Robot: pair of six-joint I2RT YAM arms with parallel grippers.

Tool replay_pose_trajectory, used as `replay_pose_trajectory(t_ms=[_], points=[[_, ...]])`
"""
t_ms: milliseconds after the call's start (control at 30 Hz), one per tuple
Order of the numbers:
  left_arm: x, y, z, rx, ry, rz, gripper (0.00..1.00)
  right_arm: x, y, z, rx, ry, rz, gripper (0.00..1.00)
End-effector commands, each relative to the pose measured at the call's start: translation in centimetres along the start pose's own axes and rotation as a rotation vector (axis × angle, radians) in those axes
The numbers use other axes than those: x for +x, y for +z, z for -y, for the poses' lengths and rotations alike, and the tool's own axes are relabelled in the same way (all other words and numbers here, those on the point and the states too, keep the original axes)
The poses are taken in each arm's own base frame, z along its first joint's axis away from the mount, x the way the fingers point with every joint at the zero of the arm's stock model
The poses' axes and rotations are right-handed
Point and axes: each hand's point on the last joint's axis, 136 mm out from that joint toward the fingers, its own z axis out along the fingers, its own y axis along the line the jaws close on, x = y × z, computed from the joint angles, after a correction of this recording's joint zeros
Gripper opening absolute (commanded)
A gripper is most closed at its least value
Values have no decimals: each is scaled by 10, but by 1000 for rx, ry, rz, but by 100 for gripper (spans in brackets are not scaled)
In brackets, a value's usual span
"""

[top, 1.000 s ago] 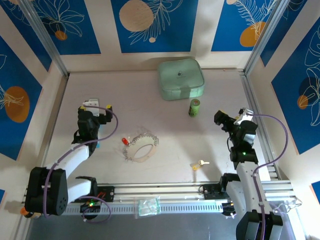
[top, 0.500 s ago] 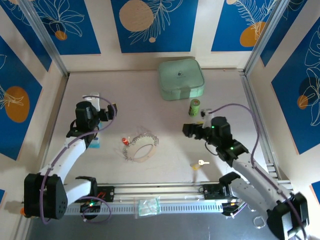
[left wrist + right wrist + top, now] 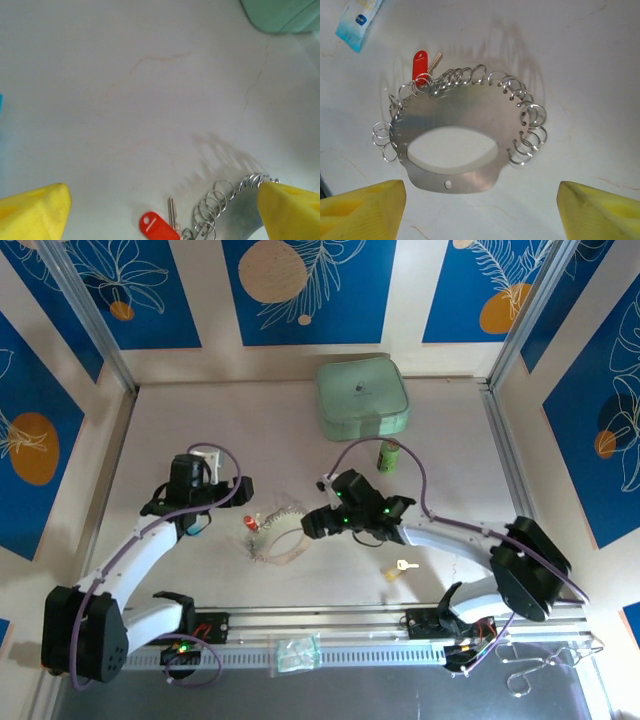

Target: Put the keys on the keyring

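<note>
The keyring (image 3: 451, 131) is a flat silvery oval plate edged with small wire loops, lying mid-table (image 3: 285, 537). The red-headed key (image 3: 420, 63) lies at its far left edge, one loop overlapping its head; the left wrist view has it at the bottom (image 3: 159, 227) beside the loops (image 3: 216, 210). The yellow-headed key (image 3: 400, 567) lies apart, nearer the front right. My right gripper (image 3: 480, 210) hovers open at the keyring's right edge. My left gripper (image 3: 162, 212) is open just left of the red key (image 3: 224, 502), holding nothing.
A pale green square case (image 3: 362, 398) sits at the back, with a green cylinder (image 3: 388, 455) in front of it. A blue-and-white packet (image 3: 359, 20) lies left of the keyring. Side rails bound the table on both sides.
My right arm has swung from the right edge across to the keyring. My left gripper has moved nearer and rightward, toward the red key. Keys and keyring have not moved.
</note>
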Motion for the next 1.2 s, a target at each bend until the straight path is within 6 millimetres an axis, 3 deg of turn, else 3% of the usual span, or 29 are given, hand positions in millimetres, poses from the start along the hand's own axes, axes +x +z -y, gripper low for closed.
replay_pose_trajectory(t_ms=[0,133,367,800,1167], points=[[7,-2,7,15,-38,-72,94,-3,11,-2,15,81,-79,78],[14,0,7,7,-51,-140,91,-5,26,7,43,182,-223,69],[22,4,10,19,-68,-200,87,15,35,21,123,307,-393,53],[16,12,11,36,-31,-133,85,40,47,21,103,486,-446,50],[2,9,11,25,-6,-82,85,35,62,33,131,527,-429,44]])
